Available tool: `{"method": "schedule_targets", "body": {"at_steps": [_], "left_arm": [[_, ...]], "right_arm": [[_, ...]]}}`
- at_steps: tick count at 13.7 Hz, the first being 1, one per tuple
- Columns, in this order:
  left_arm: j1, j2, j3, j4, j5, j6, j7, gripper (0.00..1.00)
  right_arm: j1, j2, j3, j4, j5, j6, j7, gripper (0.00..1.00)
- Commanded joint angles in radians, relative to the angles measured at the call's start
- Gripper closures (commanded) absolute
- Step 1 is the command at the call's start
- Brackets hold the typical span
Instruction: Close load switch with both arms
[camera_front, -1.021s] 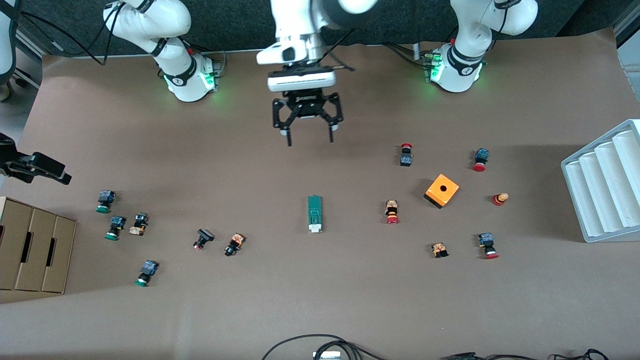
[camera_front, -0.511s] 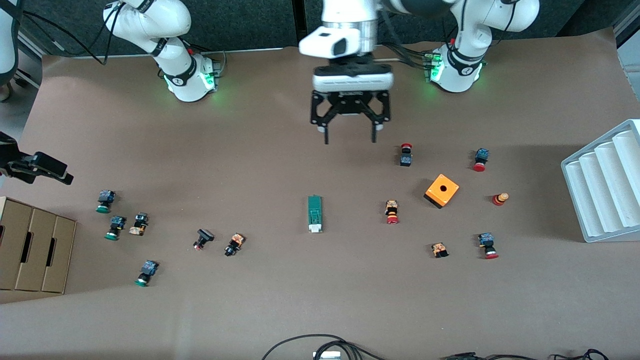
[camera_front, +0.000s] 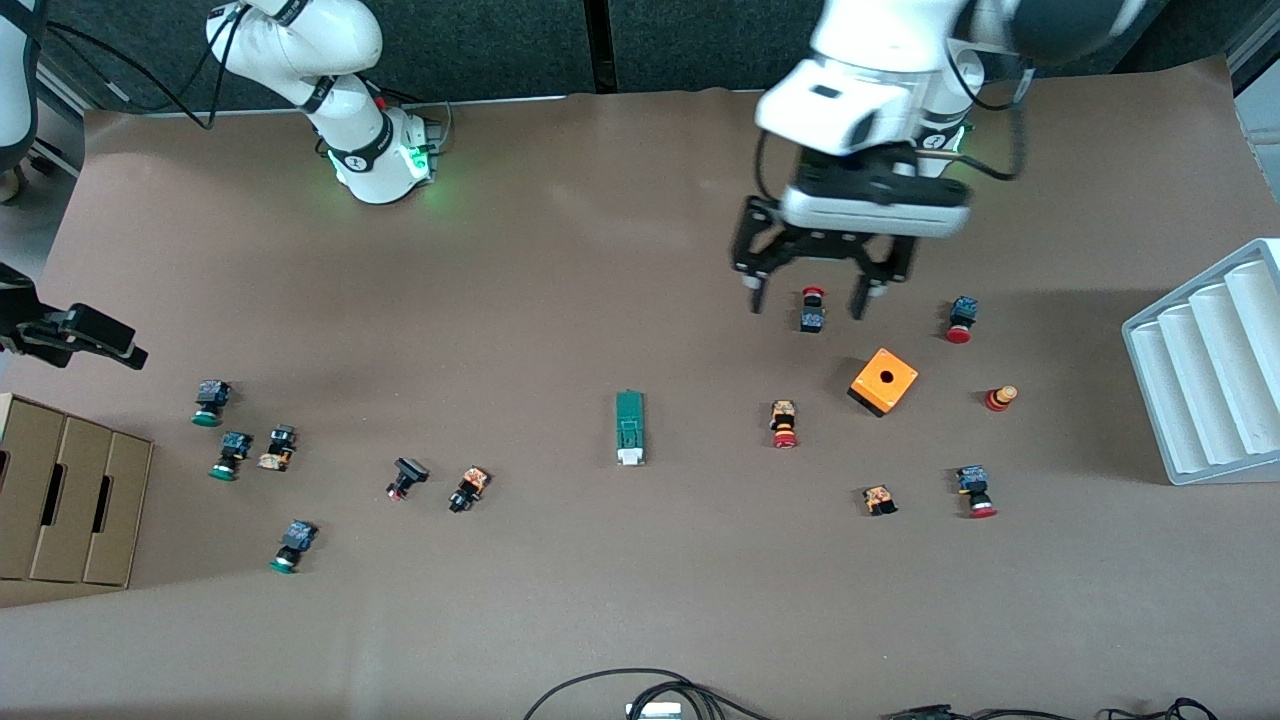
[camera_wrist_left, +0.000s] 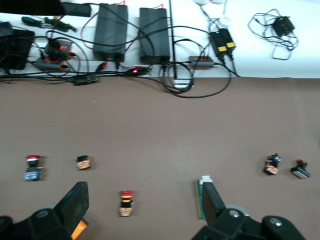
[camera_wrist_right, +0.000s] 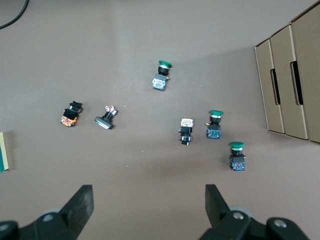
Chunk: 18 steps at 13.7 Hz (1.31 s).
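The load switch (camera_front: 629, 428), a narrow dark-green block with a white piece at the end nearer the front camera, lies flat mid-table. My left gripper (camera_front: 808, 305) is open and empty in the air over a red-capped push-button (camera_front: 812, 310), toward the left arm's end from the switch. In the left wrist view (camera_wrist_left: 143, 195) one finger (camera_wrist_left: 210, 197) partly hides the switch (camera_wrist_left: 199, 195). My right gripper (camera_front: 80, 335) waits, open and empty, over the table's edge at the right arm's end, above green-capped push-buttons (camera_wrist_right: 213, 125). The switch shows at the right wrist view's edge (camera_wrist_right: 4, 151).
An orange cube with a hole (camera_front: 883, 380) and several red-capped push-buttons (camera_front: 784, 423) lie toward the left arm's end. A white ridged tray (camera_front: 1210, 370) stands at that end. A cardboard box (camera_front: 70, 495) stands at the right arm's end, near several green-capped push-buttons (camera_front: 210, 401).
My left gripper has swung from over the table's middle toward the left arm's end and higher, and is now over the red-capped push-button. It stayed open. The right gripper has barely moved.
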Motion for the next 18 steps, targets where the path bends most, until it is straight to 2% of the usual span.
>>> {"method": "schedule_targets", "body": {"at_steps": [1, 4, 5, 6, 10, 13, 15, 18], "left_arm": [[0.117, -0.039, -0.012, -0.009, -0.075, -0.068, 0.117, 0.0], [0.242, -0.049, -0.004, -0.013, -0.117, -0.132, 0.182, 0.0], [0.269, -0.049, 0.023, -0.015, -0.164, -0.149, 0.196, 0.0], [0.272, -0.047, 0.075, -0.015, -0.202, -0.186, 0.212, 0.0], [0.275, -0.041, 0.262, -0.009, -0.214, -0.269, 0.349, 0.0], [0.277, -0.04, 0.344, -0.013, -0.212, -0.291, 0.505, 0.0], [0.277, -0.038, 0.381, -0.015, -0.212, -0.312, 0.53, 0.0], [0.281, -0.041, 0.382, -0.01, -0.211, -0.34, 0.533, 0.0]], "right_arm": [[0.018, 0.007, -0.006, 0.017, -0.024, 0.002, -0.004, 0.01], [0.018, 0.007, -0.006, 0.017, -0.024, 0.002, -0.004, 0.01], [0.019, 0.005, -0.006, 0.017, -0.022, 0.002, -0.004, 0.01], [0.021, 0.005, -0.003, 0.017, -0.022, 0.002, -0.004, 0.01], [0.024, 0.005, 0.001, 0.017, -0.025, 0.002, -0.004, 0.01], [0.024, 0.005, 0.001, 0.017, -0.025, 0.002, -0.004, 0.01], [0.024, 0.005, 0.001, 0.017, -0.025, 0.002, -0.004, 0.01], [0.024, 0.005, 0.001, 0.017, -0.025, 0.002, -0.004, 0.01]]}}
